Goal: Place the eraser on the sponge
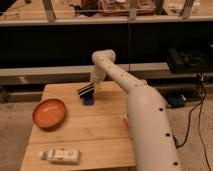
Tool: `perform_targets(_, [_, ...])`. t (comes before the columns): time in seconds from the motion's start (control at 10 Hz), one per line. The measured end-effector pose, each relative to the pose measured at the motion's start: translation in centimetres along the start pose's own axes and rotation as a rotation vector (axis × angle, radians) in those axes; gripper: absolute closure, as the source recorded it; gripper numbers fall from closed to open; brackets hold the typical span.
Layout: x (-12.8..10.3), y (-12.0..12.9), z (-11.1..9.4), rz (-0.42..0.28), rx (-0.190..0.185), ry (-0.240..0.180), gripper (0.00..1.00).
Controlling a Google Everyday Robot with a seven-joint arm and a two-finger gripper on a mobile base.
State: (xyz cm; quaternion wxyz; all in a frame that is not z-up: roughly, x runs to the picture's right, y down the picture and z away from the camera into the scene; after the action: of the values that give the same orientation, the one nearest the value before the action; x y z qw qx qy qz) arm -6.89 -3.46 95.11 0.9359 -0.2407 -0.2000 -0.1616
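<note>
Progress is hard to call from where I stand. The white arm reaches across the pale plank table, and its gripper hangs low over the far middle, with something dark and ribbed there; closed or not, I cannot tell. Just under it sits a small blue block, soft-edged, likely the sponge. The eraser is likely the dark thing at the gripper, so 2 readings fit: eraser about to go down, or resting on the blue. A round, glossy orange bowl sits left.
</note>
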Motion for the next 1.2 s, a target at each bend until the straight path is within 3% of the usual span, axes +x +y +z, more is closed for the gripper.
perform_targets(1.2, [0.04,-0.30,0.05,-0.092,-0.032,0.008,0.89])
